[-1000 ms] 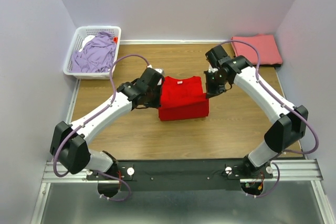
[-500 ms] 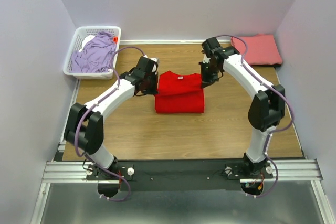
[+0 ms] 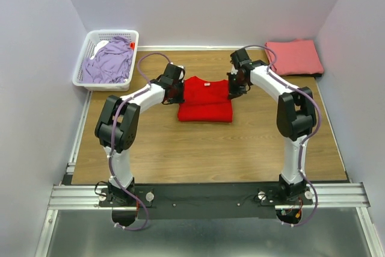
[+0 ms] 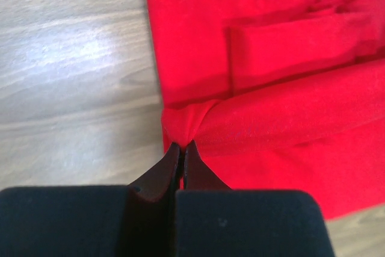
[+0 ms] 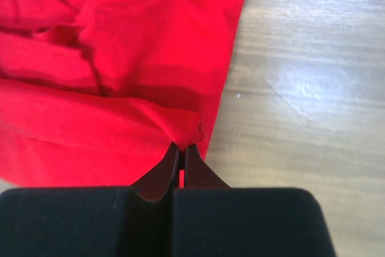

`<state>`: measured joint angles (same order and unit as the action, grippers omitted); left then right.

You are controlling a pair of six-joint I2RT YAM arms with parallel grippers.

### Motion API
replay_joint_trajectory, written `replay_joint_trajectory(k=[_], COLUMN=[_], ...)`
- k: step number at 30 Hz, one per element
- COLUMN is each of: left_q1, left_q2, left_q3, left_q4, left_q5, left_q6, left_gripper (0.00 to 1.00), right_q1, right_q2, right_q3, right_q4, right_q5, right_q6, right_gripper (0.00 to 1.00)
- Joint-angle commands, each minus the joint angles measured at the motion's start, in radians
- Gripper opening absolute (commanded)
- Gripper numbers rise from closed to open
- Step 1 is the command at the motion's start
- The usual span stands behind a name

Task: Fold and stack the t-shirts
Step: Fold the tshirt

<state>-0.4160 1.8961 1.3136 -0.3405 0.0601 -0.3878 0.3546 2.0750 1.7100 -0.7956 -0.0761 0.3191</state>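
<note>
The red t-shirt [image 3: 204, 100] lies partly folded on the wooden table, its white neck tag at the far edge. My left gripper [image 3: 178, 92] is shut on the shirt's left edge; the pinched cloth shows in the left wrist view [image 4: 182, 146]. My right gripper [image 3: 231, 89] is shut on the shirt's right edge, seen in the right wrist view [image 5: 182, 147]. The red cloth [image 4: 271, 76] fills the upper right of the left wrist view and the upper left of the right wrist view [image 5: 108, 64]. The salmon-pink t-shirt [image 3: 295, 56] lies folded at the far right. The lavender t-shirt [image 3: 109, 61] is crumpled in the basket.
A white lattice basket [image 3: 86, 52] stands at the far left corner. Lilac walls close in the table on three sides. Bare wood [image 3: 198, 148] lies between the red shirt and the arms' base rail [image 3: 204, 195].
Both grippers have carried the shirt's near edge away from the bases toward the collar. The fold has grown shorter and the arms are stretched further out.
</note>
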Motion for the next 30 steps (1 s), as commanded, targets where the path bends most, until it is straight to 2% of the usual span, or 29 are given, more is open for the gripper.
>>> replay_joint_trajectory(k=[1, 5, 10, 15, 20, 23, 26, 30], left_q1=[0.022, 0.02, 0.014, -0.05, -0.154, -0.191, -0.191, -0.19], left_q2=[0.046, 0.09, 0.038, -0.093, -0.285, -0.469, -0.538, -0.608], left_q3=[-0.004, -0.017, -0.112, -0.308, -0.45, -0.459, -0.406, -0.314], left_q4=[0.07, 0.069, 0.041, -0.012, -0.132, -0.205, -0.276, -0.308], left_q5=[-0.094, -0.066, -0.014, 0.032, 0.069, 0.058, 0.003, -0.032], left_q6=[0.012, 0.021, 0.02, 0.012, -0.04, -0.091, -0.106, -0.086], left_gripper=[0.0, 0.0, 0.0, 0.0, 0.0, 0.0, 0.0, 0.0], right_q1=[-0.023, -0.025, -0.025, -0.002, 0.101, 0.124, 0.123, 0.122], right_q2=[0.046, 0.077, 0.043, -0.05, -0.249, -0.378, -0.443, -0.47], right_q3=[-0.072, -0.13, -0.234, -0.442, -0.682, -0.704, -0.655, -0.503], right_q4=[0.124, 0.16, 0.167, 0.159, 0.092, 0.027, -0.037, -0.149], right_q5=[0.064, 0.036, -0.053, -0.195, -0.235, -0.24, -0.206, -0.151], right_q6=[0.011, 0.005, -0.005, -0.015, 0.006, 0.024, 0.034, 0.029], right_gripper=[0.01, 0.01, 0.01, 0.01, 0.01, 0.01, 0.01, 0.01])
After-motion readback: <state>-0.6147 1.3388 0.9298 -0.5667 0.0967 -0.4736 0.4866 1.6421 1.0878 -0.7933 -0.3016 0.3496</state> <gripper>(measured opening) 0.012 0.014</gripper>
